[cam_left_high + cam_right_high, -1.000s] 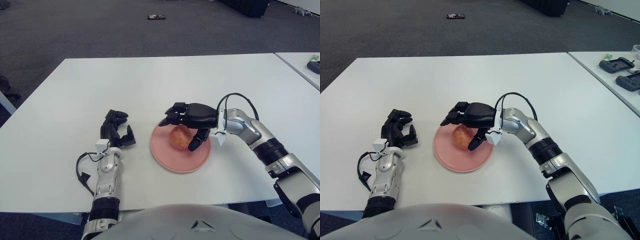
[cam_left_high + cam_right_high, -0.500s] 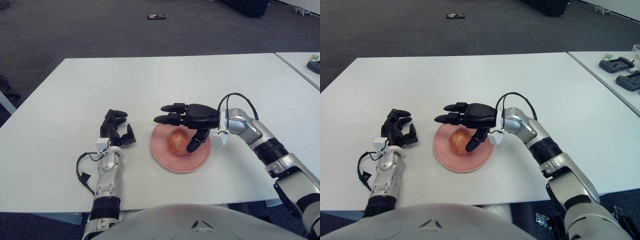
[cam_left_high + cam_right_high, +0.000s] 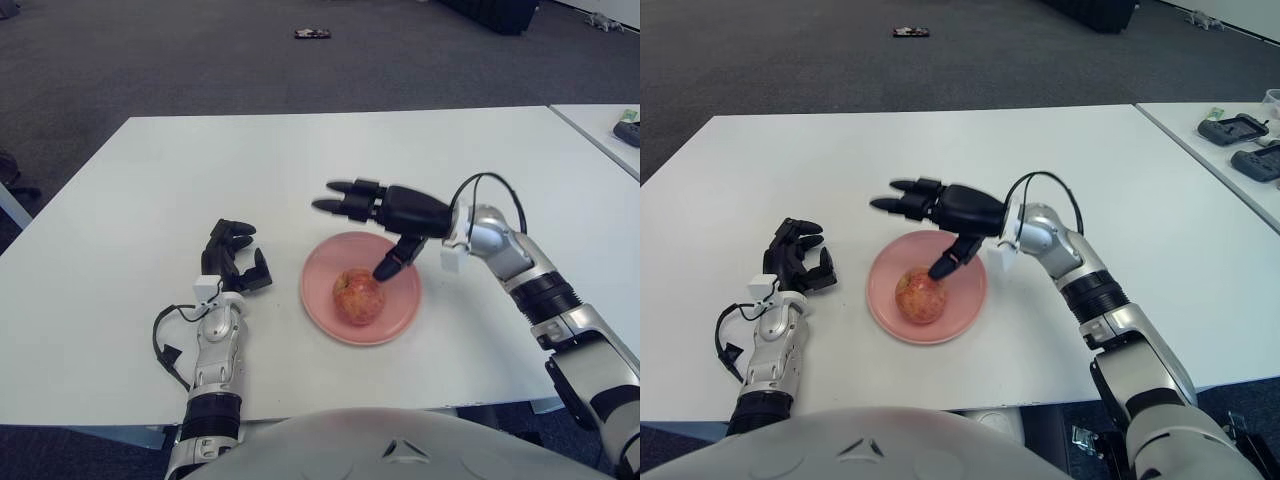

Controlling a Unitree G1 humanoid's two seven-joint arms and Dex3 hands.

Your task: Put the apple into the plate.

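A red-yellow apple (image 3: 358, 296) lies on the pink plate (image 3: 396, 318) near the table's front middle. My right hand (image 3: 372, 216) hovers just above and behind the plate, fingers spread open, thumb pointing down toward the apple without touching it. My left hand (image 3: 234, 262) rests on the table to the left of the plate, fingers curled and holding nothing.
The white table (image 3: 300, 160) stretches wide behind the plate. A second table at the right edge holds dark devices (image 3: 1238, 130). A small dark object (image 3: 312, 34) lies on the carpet far behind.
My right hand opened, let go of the apple and rose up and back from the plate. The apple settled a little toward the plate's front. The left hand stayed put.
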